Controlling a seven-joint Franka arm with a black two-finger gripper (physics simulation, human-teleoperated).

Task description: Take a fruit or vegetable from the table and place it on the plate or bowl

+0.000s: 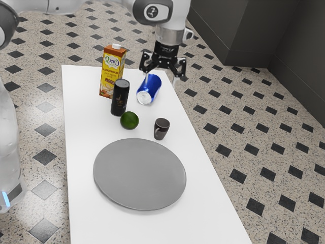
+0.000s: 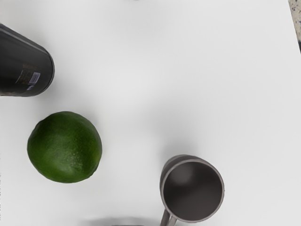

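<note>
In the exterior view our gripper (image 1: pixel 161 72) hangs over the far end of the table (image 1: pixel 213 203) with its jaws spread and nothing between them. A blue can (image 1: pixel 149 89) lies tilted just below and in front of the jaws. We judge this to be the approach step, with no fruit picked yet. The lime (image 1: pixel 129 120), the only fruit here, sits on the table well forward of the jaws, between a black can (image 1: pixel 120 96) and a small mug (image 1: pixel 162 128). Beyond the lime from the jaws lies the grey plate (image 1: pixel 139 174), which is bare. A juice carton (image 1: pixel 114 68) stands shut beside the black can, off to one side of the jaws.

In the wrist view the lime (image 2: pixel 65 147) lies apart from the black can (image 2: pixel 23 63) and the mug (image 2: pixel 192 189), with bare table (image 2: pixel 188 70) all round it. We can see into the mug, and it is empty.

Next, we think, the jaws must travel forward past the blue can, centre over the lime, descend spread and close on it from two sides. The gaps to the black can and the mug look wide enough, though the round fruit may roll if nudged.
</note>
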